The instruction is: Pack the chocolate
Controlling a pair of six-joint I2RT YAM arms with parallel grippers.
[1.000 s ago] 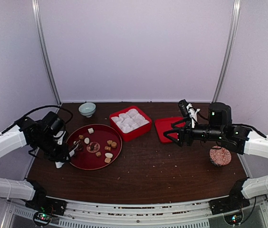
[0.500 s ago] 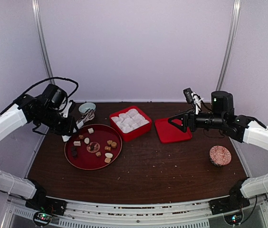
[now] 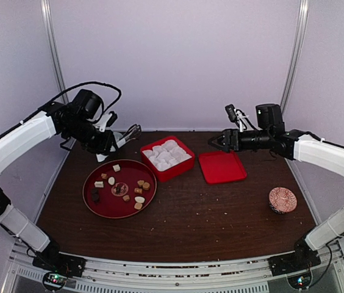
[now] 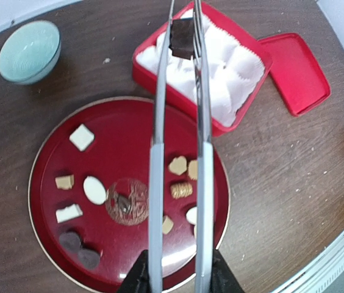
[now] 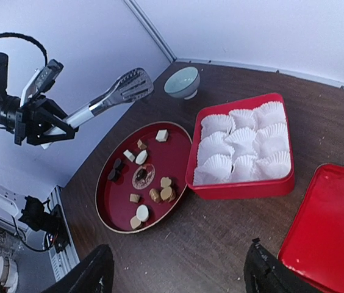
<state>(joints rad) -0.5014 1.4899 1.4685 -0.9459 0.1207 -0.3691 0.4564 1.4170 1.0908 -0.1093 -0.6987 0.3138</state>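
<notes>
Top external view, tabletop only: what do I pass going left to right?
Round red tray → red box of paper cups → red lid → small patterned dish.

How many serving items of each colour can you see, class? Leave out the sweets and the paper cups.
Red: 3 (round plate, box, lid)
Pale green: 1 (bowl)
Pink patterned: 1 (small dish)
Silver: 1 (tongs)
Total: 6
</notes>
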